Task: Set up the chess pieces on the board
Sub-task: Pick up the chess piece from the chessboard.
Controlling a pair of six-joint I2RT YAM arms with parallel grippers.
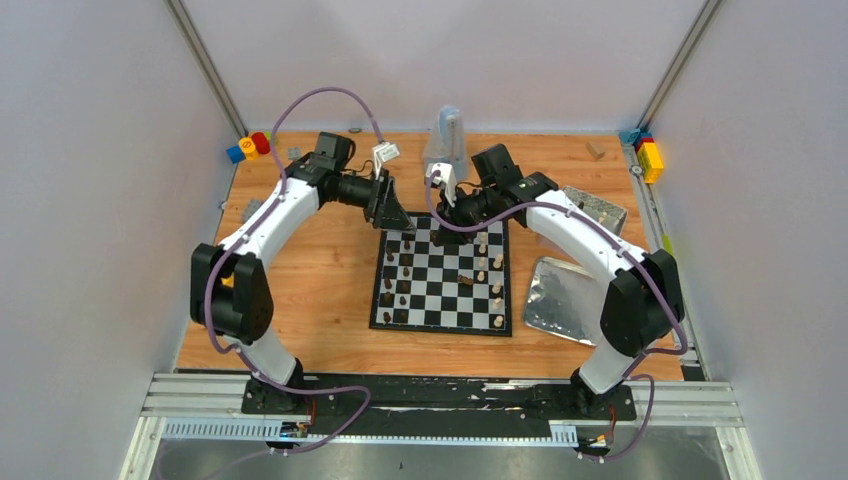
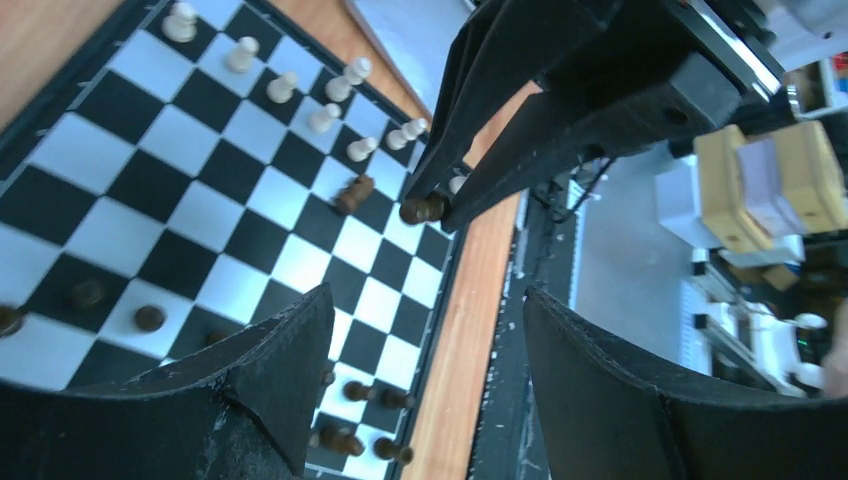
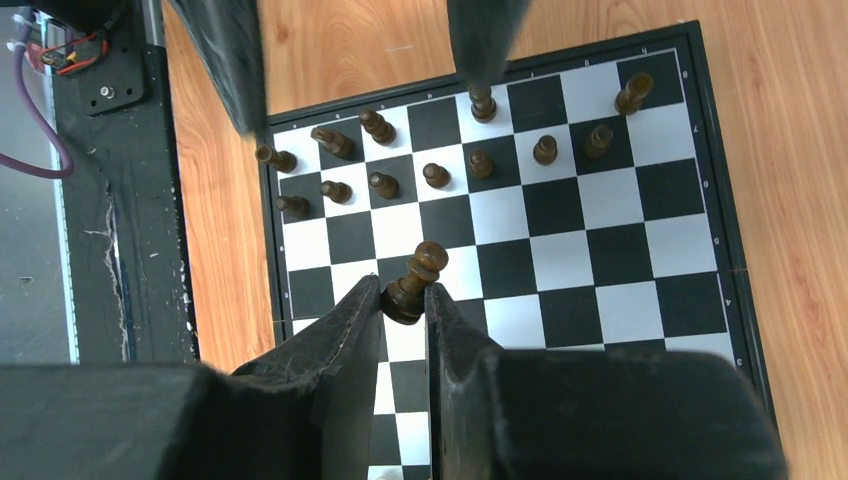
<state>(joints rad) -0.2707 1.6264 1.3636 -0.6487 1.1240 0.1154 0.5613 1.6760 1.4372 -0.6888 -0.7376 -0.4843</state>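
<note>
The board [image 1: 443, 322] lies in the middle of the wooden table. Dark chess pieces [image 3: 383, 184] stand in two rows along its left side, pale chess pieces [image 2: 324, 117] along its right side. One dark piece [image 2: 352, 193] lies on its side near the middle. My right gripper [image 3: 405, 294] is shut on a dark piece [image 3: 414, 280], held tilted above the board's far part; the same piece [image 2: 422, 209] shows in the left wrist view. My left gripper [image 2: 428, 294] hovers open over the board's far left corner, nothing between its fingers [image 2: 275, 365].
Two crumpled silver trays [image 1: 562, 300] [image 1: 600, 210] lie right of the board. Colourful blocks sit at the back left [image 1: 250, 146] and back right [image 1: 649, 156]. A grey upright object [image 1: 446, 140] stands behind the board, a small wooden block [image 1: 594, 151] further right.
</note>
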